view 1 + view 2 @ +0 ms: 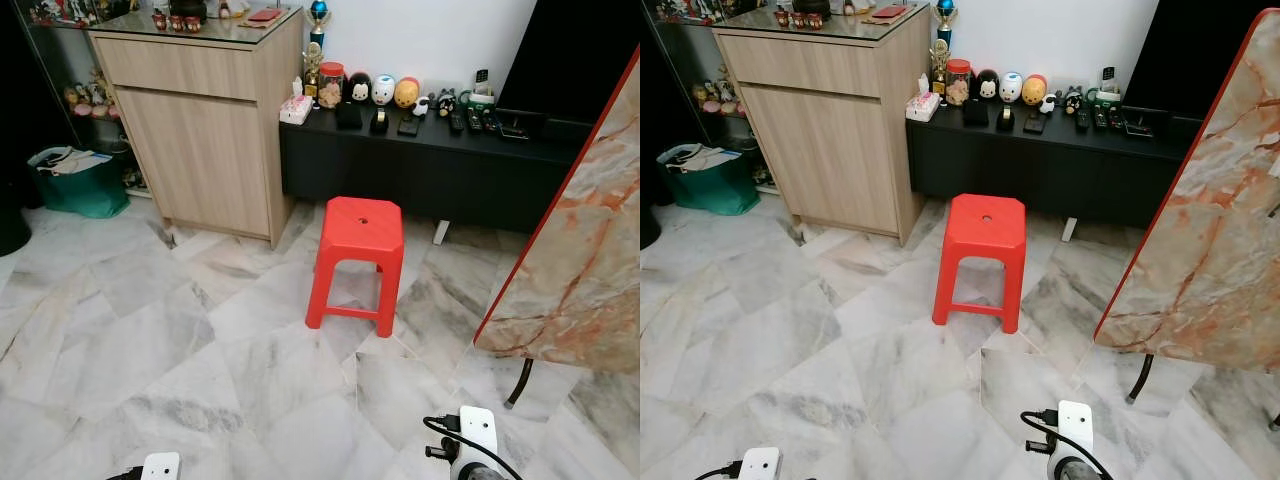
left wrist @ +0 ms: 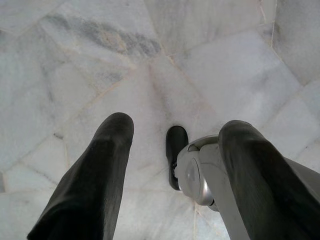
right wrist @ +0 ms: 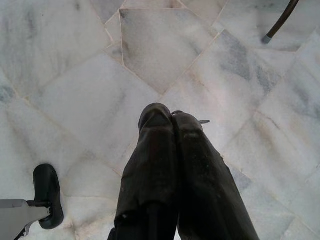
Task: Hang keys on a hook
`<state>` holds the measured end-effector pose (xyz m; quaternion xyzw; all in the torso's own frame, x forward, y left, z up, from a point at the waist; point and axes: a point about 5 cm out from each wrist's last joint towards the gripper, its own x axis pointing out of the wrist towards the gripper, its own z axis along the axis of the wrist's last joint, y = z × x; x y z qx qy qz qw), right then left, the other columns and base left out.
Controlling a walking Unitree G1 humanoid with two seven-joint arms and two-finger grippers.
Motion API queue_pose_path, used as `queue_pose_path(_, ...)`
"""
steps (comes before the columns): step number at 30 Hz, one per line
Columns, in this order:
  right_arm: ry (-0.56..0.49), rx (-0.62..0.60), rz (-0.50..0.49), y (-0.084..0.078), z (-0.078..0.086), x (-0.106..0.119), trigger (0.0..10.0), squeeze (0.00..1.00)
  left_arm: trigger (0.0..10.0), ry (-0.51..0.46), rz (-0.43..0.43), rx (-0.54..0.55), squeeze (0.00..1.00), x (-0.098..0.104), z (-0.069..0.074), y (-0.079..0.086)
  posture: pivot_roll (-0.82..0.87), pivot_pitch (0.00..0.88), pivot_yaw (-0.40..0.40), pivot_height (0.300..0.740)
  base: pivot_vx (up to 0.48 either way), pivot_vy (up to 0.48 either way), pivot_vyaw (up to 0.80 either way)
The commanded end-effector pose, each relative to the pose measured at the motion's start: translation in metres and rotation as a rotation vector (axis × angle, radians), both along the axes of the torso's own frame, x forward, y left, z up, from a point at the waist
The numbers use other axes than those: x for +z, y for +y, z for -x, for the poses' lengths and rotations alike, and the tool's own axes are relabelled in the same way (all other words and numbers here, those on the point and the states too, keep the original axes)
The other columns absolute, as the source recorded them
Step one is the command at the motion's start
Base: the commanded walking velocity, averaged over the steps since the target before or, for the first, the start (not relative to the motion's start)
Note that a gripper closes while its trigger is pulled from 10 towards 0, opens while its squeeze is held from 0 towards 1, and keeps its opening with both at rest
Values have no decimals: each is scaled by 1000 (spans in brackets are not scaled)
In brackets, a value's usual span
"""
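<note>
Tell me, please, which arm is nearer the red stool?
Right. The right arm hangs just in front of the red stool, slightly to its right; the left arm hangs farther off, at its left.

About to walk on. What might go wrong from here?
1. The right hand is shut, with just a small metal tip poking out between its fingers; whatever it holds may slip while walking.
2. The red stool stands straight ahead, a likely bump.
3. The marble tabletop and its thin leg sit close on the right.
</note>
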<state>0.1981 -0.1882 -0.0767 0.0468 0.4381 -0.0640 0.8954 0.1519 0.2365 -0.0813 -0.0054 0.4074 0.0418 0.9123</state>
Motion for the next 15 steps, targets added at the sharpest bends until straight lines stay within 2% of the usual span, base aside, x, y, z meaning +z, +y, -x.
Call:
queue_pose_path(1,8,1,8,-1,1,-1,10000,0,10000,21,2,2,0,-1,3,1,107,0,-66,740,0,0,0)
queue_pose_path(15,2,1,-6,-1,2,-1,10000,0,10000,25,4,-5,0,-2,4,0,109,0,-68,740,0,0,0)
